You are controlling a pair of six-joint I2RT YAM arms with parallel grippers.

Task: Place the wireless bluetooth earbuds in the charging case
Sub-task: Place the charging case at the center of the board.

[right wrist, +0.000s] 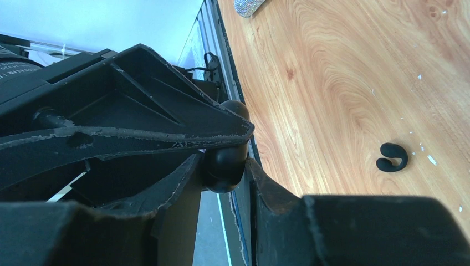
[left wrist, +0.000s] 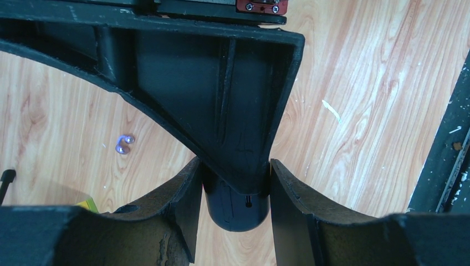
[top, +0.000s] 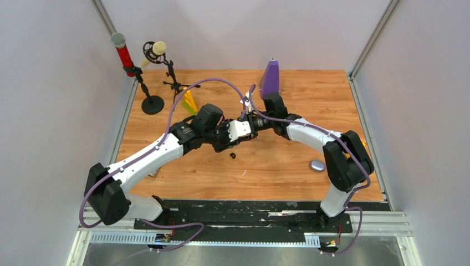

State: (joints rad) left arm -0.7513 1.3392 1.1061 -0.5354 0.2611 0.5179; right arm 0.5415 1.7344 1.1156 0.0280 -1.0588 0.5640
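- Wooden table (top: 288, 166), white walls (top: 238, 27); two microphones (top: 123, 54) at far-left corner.
- Left gripper (left wrist: 235, 166) part-closed, clamping black charging case (left wrist: 238, 213) above table centre.
- Right gripper (right wrist: 223, 163) closed against same case.
- Black earbud (top: 232, 155) loose near table centre.

The table (top: 310, 100) is warm orange-brown wood grain with pale flecks. The left pincer (left wrist: 234, 166), the right pincer (right wrist: 224, 166) and the glossy charging case (left wrist: 235, 213) are all black. At the table's middle lies a black earbud (right wrist: 392, 157), and there is also a pale purple earbud (left wrist: 124, 144). At twelve o'clock stands a purple case (top: 270, 78), at four a silvery-lilac case (top: 317, 165), and at eleven a red microphone (top: 123, 55).
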